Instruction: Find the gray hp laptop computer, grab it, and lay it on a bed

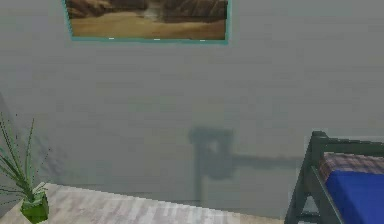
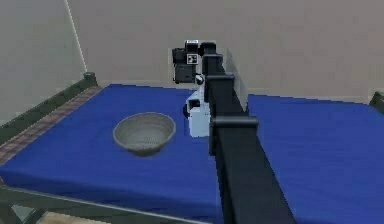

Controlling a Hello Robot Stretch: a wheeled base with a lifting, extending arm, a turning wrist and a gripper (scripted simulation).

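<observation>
My arm [image 2: 238, 150] lies nearest, a dark square bar rising from the bottom edge of the arm side view, just right of the middle, and narrowing toward the upper centre. Behind it the bed [image 2: 320, 140] spreads across the whole width, its blue mattress bare at the right and its dark green frame running along the left edge. Above that stands a plain wall [image 2: 300, 40]. In the forward view the same kind of grey wall [image 1: 130, 100] takes up most of the frame, with a strip of pale wood floor [image 1: 130, 210] along the bottom. A corner of the bed [image 1: 310, 180] shows at the lower right, green posts around a blue mattress. A painting [image 1: 148, 18] in a teal frame hangs at the top, left of centre. A plant [image 1: 22, 180] in a green pot sits in the lower left corner. On the mattress, left of my arm, rests a grey bowl [image 2: 145, 132]. Between bowl and arm, touching the arm's left side in the picture, is a pale shape [image 2: 193, 112]. It is too blocky for me to call it the laptop. My gripper [image 2: 183, 72] sits at the arm's far end by the white marked squares. I cannot tell whether it holds anything.
</observation>
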